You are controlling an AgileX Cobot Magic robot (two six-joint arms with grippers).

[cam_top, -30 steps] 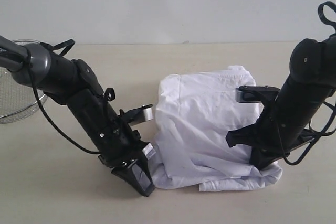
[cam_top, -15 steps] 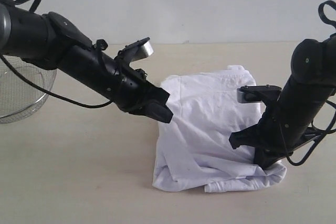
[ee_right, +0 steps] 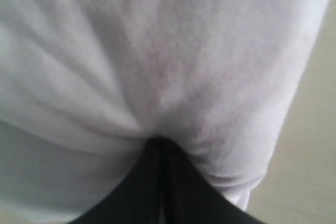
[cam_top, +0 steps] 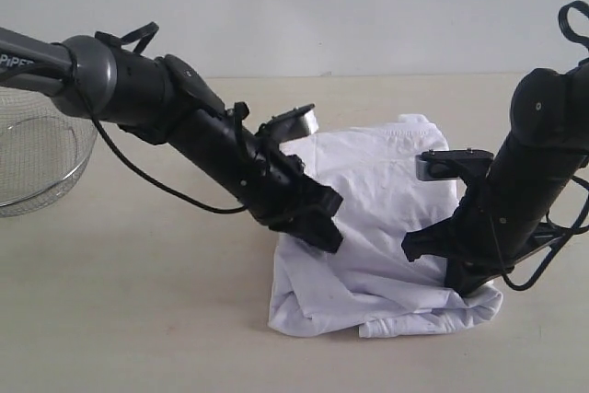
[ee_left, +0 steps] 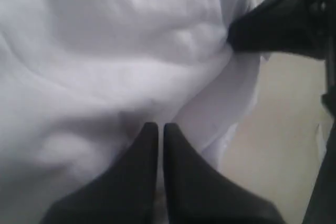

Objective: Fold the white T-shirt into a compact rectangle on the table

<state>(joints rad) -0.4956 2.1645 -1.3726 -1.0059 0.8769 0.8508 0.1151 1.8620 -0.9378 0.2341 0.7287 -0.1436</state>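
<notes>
Swung down and inward since a moment ago, left gripper (cam_top: 324, 227) now over the left edge of the white T-shirt (cam_top: 368, 190), jaws closed tip to tip on top of the cloth, nothing visibly caught between them. Opposite, right gripper (cam_top: 463, 284) unmoved, clamped narrow at the shirt's near right corner, wrinkles drawn into its tips as if pinching fabric. Shirt lying part-folded and rumpled on the tabletop (cam_top: 138, 319), layers uneven along the near edge.

Probably a pressing or smoothing pass on the fold. Best done by keeping the right corner anchored, sweeping the left tips flat and low toward the loose edge, and not dragging or bunching the top layer. Worth watching the two arms closing on each other over the shirt.

Round wire basket (cam_top: 37, 163) at far left, well apart, no obstacle.
</notes>
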